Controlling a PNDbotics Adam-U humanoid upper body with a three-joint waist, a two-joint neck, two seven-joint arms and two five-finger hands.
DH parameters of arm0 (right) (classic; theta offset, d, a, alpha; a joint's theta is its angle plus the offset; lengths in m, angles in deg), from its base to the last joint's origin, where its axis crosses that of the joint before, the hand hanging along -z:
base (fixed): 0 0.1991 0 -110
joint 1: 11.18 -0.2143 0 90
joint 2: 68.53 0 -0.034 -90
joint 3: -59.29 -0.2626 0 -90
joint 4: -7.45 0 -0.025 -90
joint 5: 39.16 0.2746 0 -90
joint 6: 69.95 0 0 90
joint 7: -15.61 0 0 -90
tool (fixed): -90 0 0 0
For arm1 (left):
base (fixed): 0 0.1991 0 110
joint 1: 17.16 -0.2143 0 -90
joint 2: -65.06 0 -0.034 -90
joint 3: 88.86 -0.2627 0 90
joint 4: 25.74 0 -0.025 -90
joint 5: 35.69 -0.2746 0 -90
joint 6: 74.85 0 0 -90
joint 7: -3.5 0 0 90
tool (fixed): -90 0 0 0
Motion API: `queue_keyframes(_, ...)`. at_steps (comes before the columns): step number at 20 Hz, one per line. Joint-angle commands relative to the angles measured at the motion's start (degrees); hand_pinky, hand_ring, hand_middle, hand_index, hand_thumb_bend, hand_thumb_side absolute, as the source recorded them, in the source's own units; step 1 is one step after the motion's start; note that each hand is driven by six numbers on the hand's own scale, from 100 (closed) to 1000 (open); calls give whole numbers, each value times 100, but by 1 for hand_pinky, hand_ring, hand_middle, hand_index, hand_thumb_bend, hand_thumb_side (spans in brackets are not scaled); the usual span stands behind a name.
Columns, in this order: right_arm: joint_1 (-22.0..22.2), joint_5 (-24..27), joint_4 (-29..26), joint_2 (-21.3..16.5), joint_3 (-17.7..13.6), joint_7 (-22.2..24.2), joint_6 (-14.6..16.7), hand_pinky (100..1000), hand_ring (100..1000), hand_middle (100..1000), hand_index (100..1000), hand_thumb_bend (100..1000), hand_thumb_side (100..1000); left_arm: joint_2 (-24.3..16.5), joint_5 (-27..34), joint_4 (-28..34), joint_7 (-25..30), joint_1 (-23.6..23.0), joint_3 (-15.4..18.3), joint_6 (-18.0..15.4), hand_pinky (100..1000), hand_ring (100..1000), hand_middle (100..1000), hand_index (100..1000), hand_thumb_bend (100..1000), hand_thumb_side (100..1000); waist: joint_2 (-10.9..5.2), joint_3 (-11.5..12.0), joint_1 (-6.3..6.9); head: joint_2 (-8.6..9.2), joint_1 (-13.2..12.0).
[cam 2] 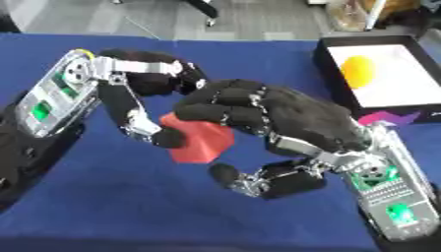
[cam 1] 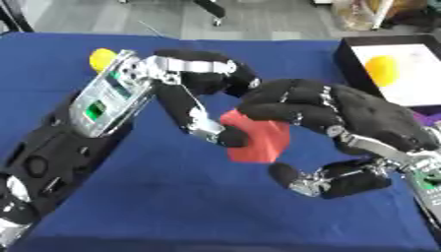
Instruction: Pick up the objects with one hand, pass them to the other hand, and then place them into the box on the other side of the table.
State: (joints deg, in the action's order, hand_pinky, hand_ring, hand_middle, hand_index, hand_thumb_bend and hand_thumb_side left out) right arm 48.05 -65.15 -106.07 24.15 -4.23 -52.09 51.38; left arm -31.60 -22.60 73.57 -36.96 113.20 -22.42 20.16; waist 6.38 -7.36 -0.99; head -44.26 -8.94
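Observation:
A red block (cam 1: 258, 140) is held above the blue table between both hands. My left hand (cam 1: 185, 74) comes in from the left; its fingers curl behind the block and one fingertip (cam 1: 231, 138) presses the block's left face. My right hand (cam 2: 284, 115) reaches in from the right, fingers curled over the block's top edge, thumb (cam 2: 228, 174) just under its lower corner. The block's top edge is hidden by the right hand. The black box (cam 2: 331, 74) with a white floor stands at the far right, with a yellow object (cam 2: 358, 69) inside.
Another yellow object (cam 1: 101, 58) lies on the blue cloth (cam 1: 198, 211) behind my left wrist. A purple-pink scrap (cam 2: 379, 118) lies by the box's near wall. Beyond the table's far edge there is grey floor.

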Motion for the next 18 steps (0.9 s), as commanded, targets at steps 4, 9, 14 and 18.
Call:
queue_keyframes(4, -36, -318, -107, -9, -147, -204, -120, 887, 870, 847, 983, 110, 100, -38, 47, 175, -51, 96, 38, 34, 842, 578, 518, 678, 421, 426, -96, -9, 8, 14, 22)
queue_keyframes(9, -33, -751, -107, 7, -173, -568, -282, 846, 817, 766, 957, 100, 100, -25, 41, 194, -82, 91, 27, 62, 843, 579, 519, 679, 417, 426, -99, -8, 6, 14, 30)
queue_keyframes(14, -34, -1008, -107, 36, -195, -1008, -477, 797, 736, 517, 850, 100, 100, -22, 36, 191, -87, 98, 20, 77, 843, 584, 524, 684, 414, 430, -100, -7, 6, 14, 37)
queue_keyframes(18, -46, -1022, -107, 46, -242, -1391, -661, 769, 688, 429, 783, 100, 100, -22, 7, 179, -119, 89, 51, 72, 847, 621, 568, 717, 459, 482, -101, -2, 4, 14, 44)
